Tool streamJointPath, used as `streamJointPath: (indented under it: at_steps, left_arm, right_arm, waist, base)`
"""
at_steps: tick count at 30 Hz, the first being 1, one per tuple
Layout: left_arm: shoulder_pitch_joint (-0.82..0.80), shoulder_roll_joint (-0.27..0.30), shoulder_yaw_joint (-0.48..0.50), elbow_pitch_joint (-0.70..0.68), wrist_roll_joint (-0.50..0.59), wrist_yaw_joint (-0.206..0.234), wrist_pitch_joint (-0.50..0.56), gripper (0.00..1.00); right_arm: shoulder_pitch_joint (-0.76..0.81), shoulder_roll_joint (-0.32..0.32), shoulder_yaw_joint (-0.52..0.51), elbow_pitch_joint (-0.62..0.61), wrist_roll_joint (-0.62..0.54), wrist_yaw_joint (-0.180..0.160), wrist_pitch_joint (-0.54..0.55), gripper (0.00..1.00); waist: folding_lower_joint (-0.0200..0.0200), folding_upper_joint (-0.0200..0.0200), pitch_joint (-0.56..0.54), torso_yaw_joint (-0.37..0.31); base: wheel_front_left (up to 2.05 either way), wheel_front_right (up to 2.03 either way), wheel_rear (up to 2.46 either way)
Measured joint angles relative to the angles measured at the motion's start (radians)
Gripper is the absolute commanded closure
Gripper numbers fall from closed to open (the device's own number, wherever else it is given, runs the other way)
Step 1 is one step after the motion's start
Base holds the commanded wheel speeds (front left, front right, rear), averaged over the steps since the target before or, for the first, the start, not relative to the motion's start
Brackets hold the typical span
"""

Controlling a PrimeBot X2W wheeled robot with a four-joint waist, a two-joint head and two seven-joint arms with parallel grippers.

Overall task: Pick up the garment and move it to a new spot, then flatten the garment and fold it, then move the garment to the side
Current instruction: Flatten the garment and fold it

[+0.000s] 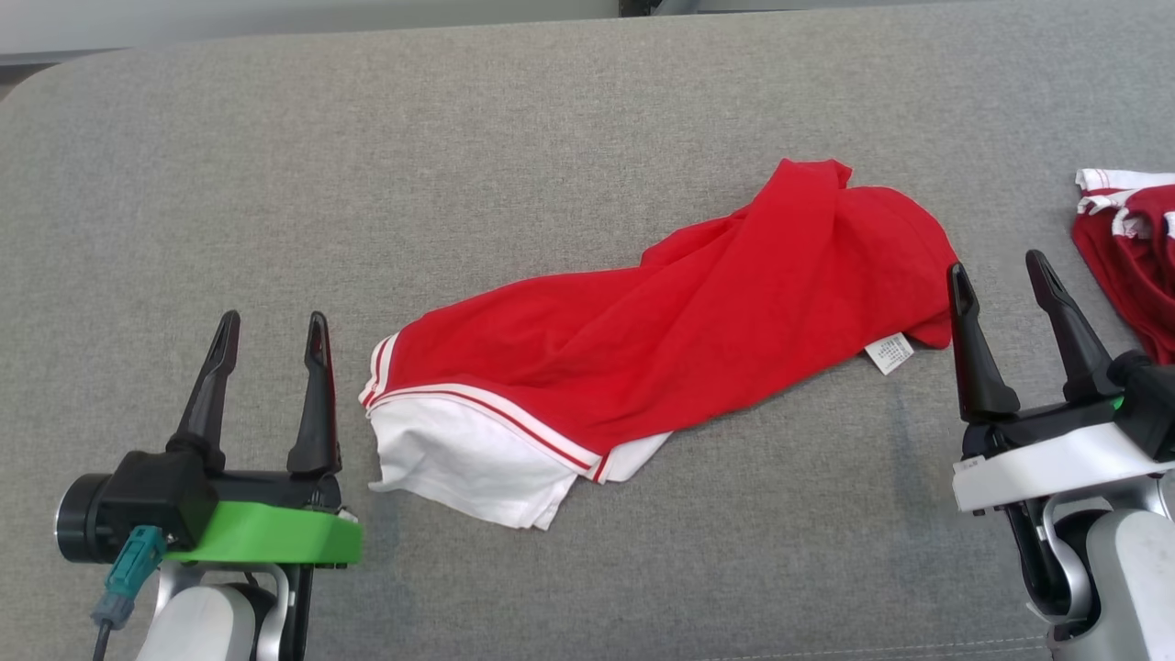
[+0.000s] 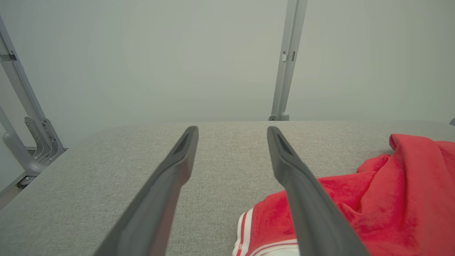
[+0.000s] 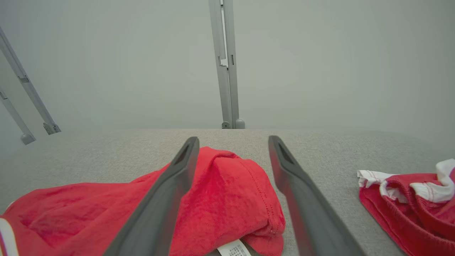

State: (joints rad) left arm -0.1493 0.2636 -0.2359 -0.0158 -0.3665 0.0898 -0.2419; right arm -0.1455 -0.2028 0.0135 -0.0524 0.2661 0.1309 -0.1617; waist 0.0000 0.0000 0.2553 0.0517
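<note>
Watching garment: lies twisted mid table, between the grippers. Both spread, empty: left gripper, right gripper. Risk: a pinch catches several twisted layers, so flattening fails; right arm may snag the spare red garment at right.

The second red-and-white garment runs off the head view's right edge, so its full shape cannot be told. Print on the white care label of the red garment is too small to read. From the left wrist, a finger of the left gripper covers a strip of that garment, and the bottom and right edges cut it.
</note>
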Motion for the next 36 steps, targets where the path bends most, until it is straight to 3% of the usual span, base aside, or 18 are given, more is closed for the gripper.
streamJointPath:
  at_steps: [12, 26, 36]
  left_arm:
    - [0.021, 0.01, -0.011, -0.021, -0.004, 0.007, 0.019, 0.0]
    - [0.127, -0.003, -0.116, 0.027, -0.064, -0.068, 0.07, 0.0]
    - [0.113, -0.008, -0.147, 0.184, -0.101, -0.134, 0.085, 0.0]
  right_arm:
    - [0.03, 0.018, -0.014, -0.03, -0.006, 0.0, 0.021, 0.0]
    - [0.046, 0.021, -0.019, -0.027, -0.005, 0.0, 0.04, 0.0]
    - [0.049, 0.034, -0.022, -0.016, -0.002, 0.0, 0.043, 0.0]
  waist:
    - [0.0, 0.0, -0.015, 0.001]
    - [0.0, 0.0, 0.001, 0.042]
    - [0.0, 0.0, 0.027, 0.032]
  base:
    - [0.0, 0.0, 0.0]
    - [0.0, 0.0, 0.0]
    - [0.0, 0.0, 0.0]
